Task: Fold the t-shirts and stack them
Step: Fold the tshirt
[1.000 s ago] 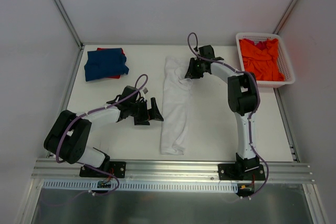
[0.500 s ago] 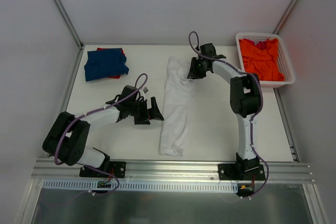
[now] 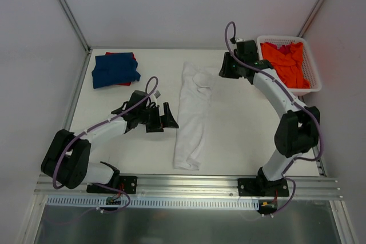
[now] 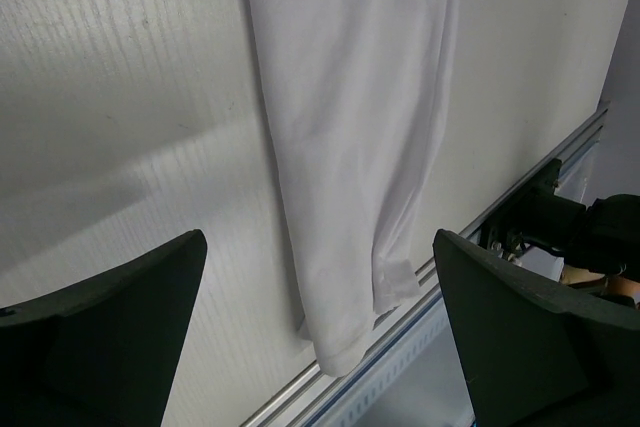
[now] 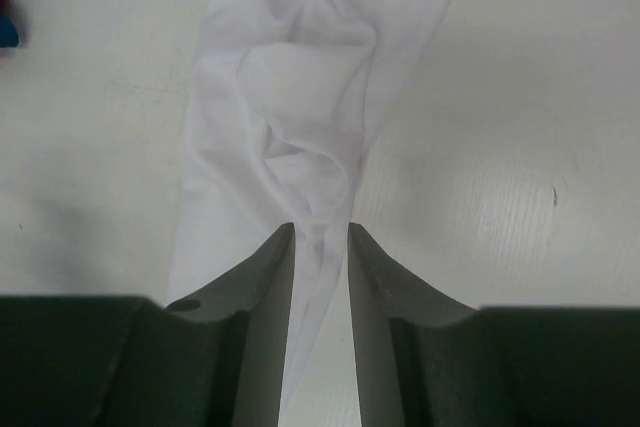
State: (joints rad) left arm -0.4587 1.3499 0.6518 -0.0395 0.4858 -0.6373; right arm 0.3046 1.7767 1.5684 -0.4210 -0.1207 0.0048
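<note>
**White shirt lies between two empty grippers**

The dark blue t-shirt (image 3: 114, 70) lies folded on the red t-shirt (image 3: 131, 56), well away to the left of the left gripper (image 3: 166, 120). Its fingers (image 4: 110, 337) are spread wide and hold nothing. Just beyond their tips lies the long white t-shirt (image 3: 191, 118). The right gripper (image 5: 321, 247) hangs by the shirt's crumpled top end, jaws a narrow gap apart, gripping nothing. Further right, the orange t-shirt (image 3: 286, 64) fills the basket (image 3: 313, 74).

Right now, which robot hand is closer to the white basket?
Right. The right gripper is just left of the basket; the left gripper is much farther away, beside the white t-shirt.
</note>
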